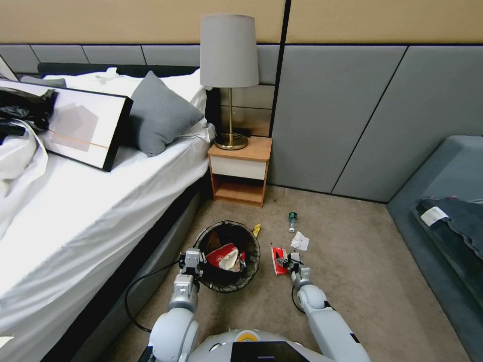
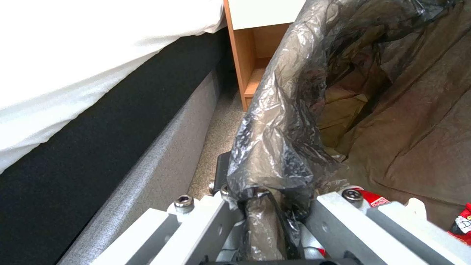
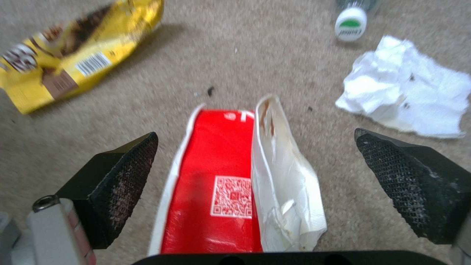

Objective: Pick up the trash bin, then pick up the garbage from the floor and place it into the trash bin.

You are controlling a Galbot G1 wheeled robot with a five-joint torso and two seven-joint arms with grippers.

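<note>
Round trash bin (image 1: pixel 227 256) with black bag over rim, held above beige carpet floor (image 1: pixel 362 261) beside the bed (image 1: pixel 75 211), red packets already inside. Left end effector (image 2: pixel 275 206) clenched on bin rim, seen close from left wrist. Right end effector (image 3: pixel 255 184) released, fingers spread around red-and-white packet (image 3: pixel 220 191); nearby yellow wrapper (image 3: pixel 73 55), tissue wad (image 3: pixel 412 99), white-capped bottle (image 3: pixel 351 24).

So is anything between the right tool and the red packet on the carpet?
Nothing visible. The right tool is open with its fingers on either side of the red packet. The yellow wrapper and tissue lie apart. The left tool grips the trash bin rim.
</note>
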